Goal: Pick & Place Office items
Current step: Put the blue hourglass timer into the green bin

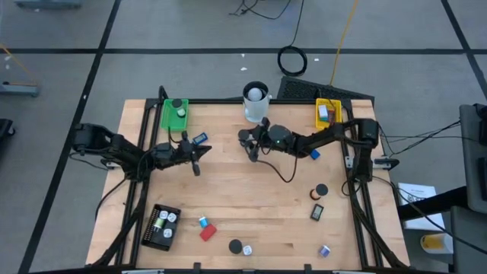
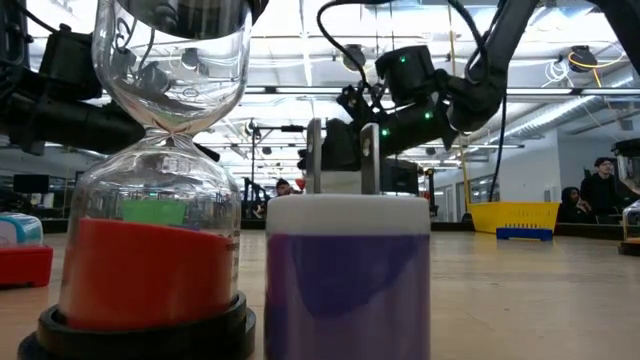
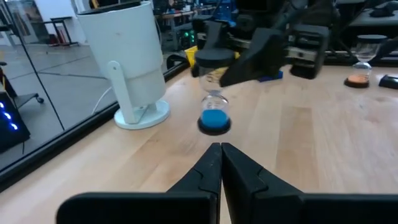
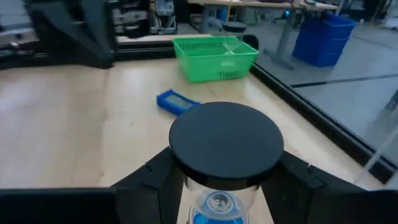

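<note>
A small hourglass [image 3: 214, 109] with blue sand and black end caps is held upright above the wooden table [image 1: 228, 194], near the table's middle, in front of the tall white cup [image 3: 134, 62]. My right gripper [image 1: 249, 144] reaches in from the table's right, and its fingers close around the glass just below the hourglass's top cap. My left gripper [image 1: 199, 156] hovers shut and empty a short way to the hourglass's left, pointing at it. A flat blue piece [image 4: 176, 101] lies on the table just behind my left gripper's fingers. My right gripper has the glass just under the hourglass's round black top cap [image 4: 227, 143] between its two fingers [image 4: 155, 177], one on each side. The fingers come almost level from the table's right side. The hourglass hangs upright with its bottom cap [image 3: 214, 126] off the table.
A green tray [image 1: 174, 113] sits far left, a yellow tray [image 1: 327, 113] far right, a black tray [image 1: 162, 226] near left. A red block [image 1: 208, 232], black caps [image 1: 236, 246] and other small pieces lie along the near edge. A red-sand hourglass [image 2: 150, 200] fills the left part of the low view.
</note>
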Motion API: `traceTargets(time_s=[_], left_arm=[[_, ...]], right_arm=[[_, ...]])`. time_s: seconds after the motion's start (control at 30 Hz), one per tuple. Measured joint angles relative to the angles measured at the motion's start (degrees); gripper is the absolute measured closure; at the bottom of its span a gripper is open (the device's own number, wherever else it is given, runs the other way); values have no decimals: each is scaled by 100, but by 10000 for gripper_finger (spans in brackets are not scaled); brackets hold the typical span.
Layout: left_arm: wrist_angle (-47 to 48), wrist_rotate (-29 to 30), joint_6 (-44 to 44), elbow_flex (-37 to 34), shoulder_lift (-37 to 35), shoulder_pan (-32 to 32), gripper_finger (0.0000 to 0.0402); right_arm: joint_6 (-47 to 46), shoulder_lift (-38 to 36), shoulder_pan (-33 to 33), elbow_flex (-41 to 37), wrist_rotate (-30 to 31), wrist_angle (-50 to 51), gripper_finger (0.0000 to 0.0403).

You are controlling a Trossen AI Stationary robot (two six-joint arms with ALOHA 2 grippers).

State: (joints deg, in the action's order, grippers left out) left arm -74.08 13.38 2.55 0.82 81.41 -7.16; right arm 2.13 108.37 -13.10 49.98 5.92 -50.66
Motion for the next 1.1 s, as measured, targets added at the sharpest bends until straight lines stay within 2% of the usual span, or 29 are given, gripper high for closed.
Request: traceTargets(time_s=[0.1,0.17,0.23,0.37,0.47,0.6,0.77,0.93,1.1], left_arm=[[14,42,42,0,-35,-7,388],[6,109,76,0,-121,-10,396],[19,195,76,0,-236,-26,396],[53,274,73,0,-431,-33,387],[66,289,75,0,-443,-33,396],[97,316,129,0,-442,-30,392],[52,324,132,0,-442,-26,383],[32,320,120,0,-442,-26,398],[-30,320,73,0,-442,-24,385]], right_arm=[[-82,-16,129,-9,-75,-163,236],[-225,36,200,113,-381,-405,236],[-294,278,283,417,-631,-549,236],[-111,1003,431,1280,-937,-98,236],[15,1482,432,1918,-1061,225,234],[17,2004,410,2469,-1348,283,230],[55,2162,424,2783,-1408,308,231],[55,2165,388,2885,-1522,342,230],[100,2165,391,3046,-1537,549,230]])
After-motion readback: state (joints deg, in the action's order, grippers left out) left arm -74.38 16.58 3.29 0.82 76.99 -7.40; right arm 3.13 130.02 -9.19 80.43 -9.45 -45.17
